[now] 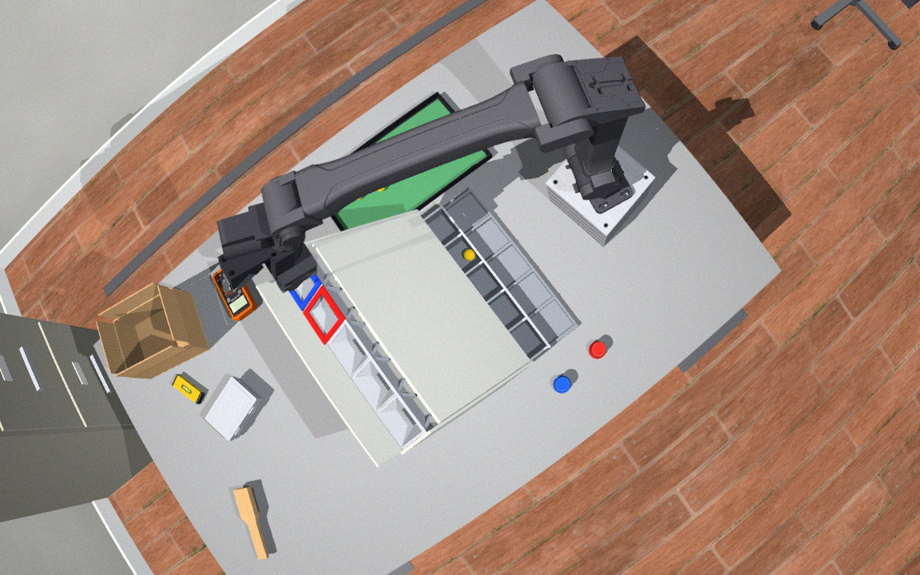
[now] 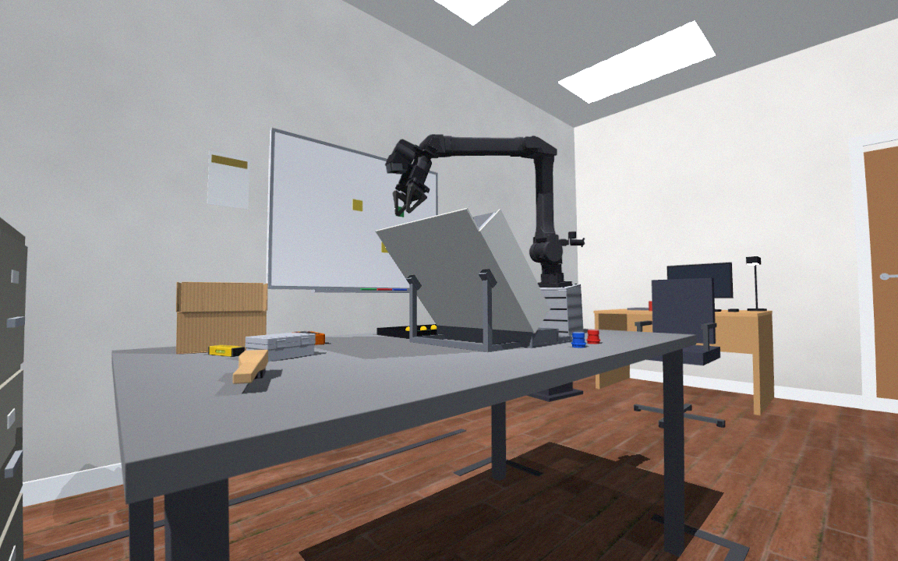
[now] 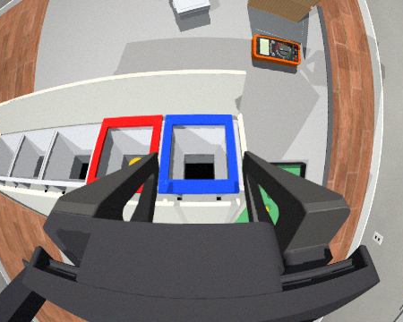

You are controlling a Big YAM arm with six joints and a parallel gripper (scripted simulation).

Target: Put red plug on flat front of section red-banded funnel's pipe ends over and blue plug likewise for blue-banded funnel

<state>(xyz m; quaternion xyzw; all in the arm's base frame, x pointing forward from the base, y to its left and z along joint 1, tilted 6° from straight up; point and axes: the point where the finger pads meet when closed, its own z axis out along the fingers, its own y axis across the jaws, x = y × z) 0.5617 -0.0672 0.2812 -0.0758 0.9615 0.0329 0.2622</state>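
My gripper point(image 3: 200, 159) point(image 2: 407, 206) is open and empty. It hangs close above the blue-banded funnel point(image 3: 197, 120) point(image 1: 300, 296) at the top end of the sloped cover point(image 1: 413, 307) point(image 2: 438, 272). The red-banded funnel point(image 3: 130, 122) point(image 1: 315, 324) is right beside it, and a yellow marble point(image 3: 134, 161) shows in it. Another yellow marble point(image 1: 469, 253) lies in one section of the row of sections point(image 1: 513, 286) at the cover's low end. The red plug point(image 1: 596, 349) point(image 2: 593, 336) and blue plug point(image 1: 562, 383) point(image 2: 578, 338) stand on the table beyond that row.
The green marble tray point(image 1: 443, 165) point(image 3: 291, 169) lies under the arm, with three marbles point(image 3: 267, 207) in it. An orange multimeter point(image 1: 236, 296) point(image 3: 277, 49), cardboard box point(image 1: 148, 339), white case point(image 1: 231, 407), yellow level point(image 1: 187, 386) and wooden block point(image 1: 251, 520) sit at the table's far end.
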